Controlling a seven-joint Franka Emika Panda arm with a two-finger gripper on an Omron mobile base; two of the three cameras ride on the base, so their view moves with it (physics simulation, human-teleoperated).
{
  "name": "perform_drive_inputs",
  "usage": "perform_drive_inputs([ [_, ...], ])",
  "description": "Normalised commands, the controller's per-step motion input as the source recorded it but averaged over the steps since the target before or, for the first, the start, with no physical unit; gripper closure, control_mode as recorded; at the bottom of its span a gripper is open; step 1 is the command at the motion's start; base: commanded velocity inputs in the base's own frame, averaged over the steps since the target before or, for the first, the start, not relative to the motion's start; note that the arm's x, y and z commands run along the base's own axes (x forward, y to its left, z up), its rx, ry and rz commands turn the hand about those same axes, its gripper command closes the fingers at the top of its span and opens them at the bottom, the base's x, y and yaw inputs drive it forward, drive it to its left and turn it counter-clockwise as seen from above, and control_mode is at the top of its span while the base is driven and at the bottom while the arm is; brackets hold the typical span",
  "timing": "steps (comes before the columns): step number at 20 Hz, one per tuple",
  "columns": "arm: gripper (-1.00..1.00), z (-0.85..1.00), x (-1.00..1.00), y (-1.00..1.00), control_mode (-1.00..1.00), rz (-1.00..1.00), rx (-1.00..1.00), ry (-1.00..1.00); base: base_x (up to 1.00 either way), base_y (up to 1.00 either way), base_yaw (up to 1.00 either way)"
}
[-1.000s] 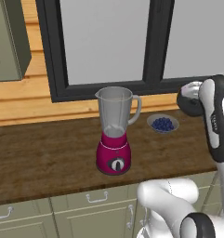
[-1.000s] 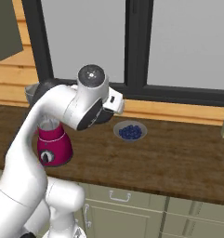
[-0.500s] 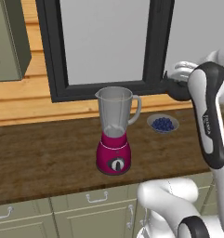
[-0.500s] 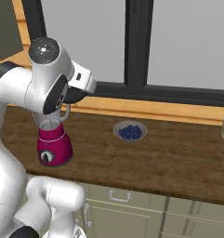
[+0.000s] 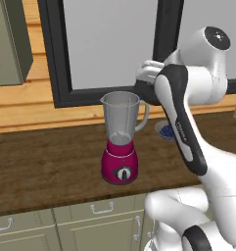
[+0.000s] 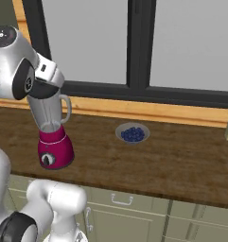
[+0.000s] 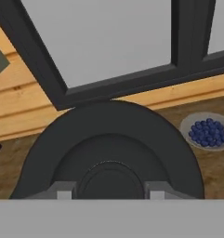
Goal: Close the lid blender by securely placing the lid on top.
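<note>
- lid point(image 7: 111, 148) bottom cut off by hand view edge
- blender point(image 6: 51, 130) jar top hidden behind arm, right base view
- blueberry bowl point(image 5: 164, 131) partly behind arm

no readable text, labels or numbers

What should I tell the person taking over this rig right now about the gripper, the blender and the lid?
Gripper: shut on the lid, a black disc held up beside the top of the jar.
Blender: upright on the wooden counter, jar mouth open, no lid on it yet.
Bowl of blueberries: on the counter, apart from the blender, toward the window.
Done: lid picked up and carried near the jar.
Left: centre the lid over the jar mouth, lower it, seat it, release.
</note>
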Motion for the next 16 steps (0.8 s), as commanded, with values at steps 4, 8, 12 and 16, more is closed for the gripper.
perform_drive_inputs([
  [4,1.0,0.0,0.49,0.45,-1.0,0.0,0.0,0.16,0.0,0.0,0.0],
  [8,1.0,0.0,0.73,0.22,-1.0,0.0,-0.01,0.3,0.0,0.0,0.0],
  [12,1.0,-0.01,0.57,0.32,-1.0,0.0,-0.04,0.35,0.0,0.0,0.0],
  [16,1.0,-0.18,0.28,0.23,-1.0,0.0,-0.01,0.24,0.0,0.0,0.0],
])
